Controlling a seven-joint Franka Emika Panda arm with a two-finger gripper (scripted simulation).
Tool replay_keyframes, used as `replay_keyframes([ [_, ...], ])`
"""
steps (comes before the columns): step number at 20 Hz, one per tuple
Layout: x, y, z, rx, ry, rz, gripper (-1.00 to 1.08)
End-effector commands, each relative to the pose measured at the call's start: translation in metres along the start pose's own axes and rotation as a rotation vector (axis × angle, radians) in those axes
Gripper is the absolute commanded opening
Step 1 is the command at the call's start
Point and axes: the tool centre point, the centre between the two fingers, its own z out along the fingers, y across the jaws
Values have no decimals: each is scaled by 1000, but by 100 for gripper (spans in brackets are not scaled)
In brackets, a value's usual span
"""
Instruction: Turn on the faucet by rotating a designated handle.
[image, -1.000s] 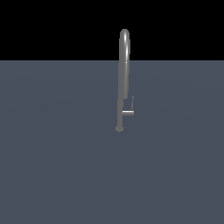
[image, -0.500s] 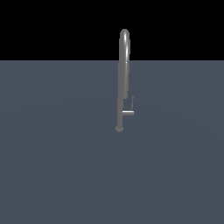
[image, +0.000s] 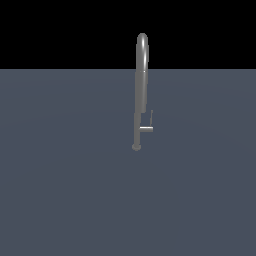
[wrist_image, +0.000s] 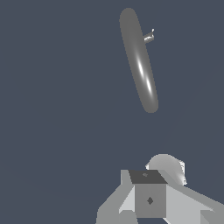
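1. The faucet (image: 141, 90) stood upright on the flat slate-grey surface (image: 60, 190), a little toward the exterior view's right of the middle and nearer the far edge than the near one.
2. Its slim grey pipe rose to a narrow arched loop that showed against the black background above the far edge, and it ended below in a small round base knob.
3. The handle (image: 147, 126) sat low on the pipe, just above the knob: a short stub stuck out toward the exterior view's right and ended in a thin rod that pointed upward, alongside the pipe but apart from it.
4. In the wrist view the faucet (wrist_image: 139, 61) appeared from above as a long, glossy, tilted oval, with the handle (wrist_image: 149, 37) a small stub at its side.
5. The gripper (wrist_image: 148, 199) showed only in the wrist view, as a grey boxy body with a rounded white part beside it.
6. Its fingertips were out of sight, so I cannot tell whether the claw was spread or pressed together.
7. It was well apart from the faucet and the handle, touching neither, and nothing could be seen held in it.
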Motion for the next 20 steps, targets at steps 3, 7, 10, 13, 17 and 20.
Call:
replay_keyframes([
  [3,29,0,3,71,-68,68,-100],
  [7,54,2,8,135,-129,129,-100],
  [10,73,4,12,184,-177,176,-100],
  [13,92,7,18,235,-226,224,-100],
  [17,118,12,28,306,-293,290,-100],
  [20,137,17,37,361,-346,341,-100],
])
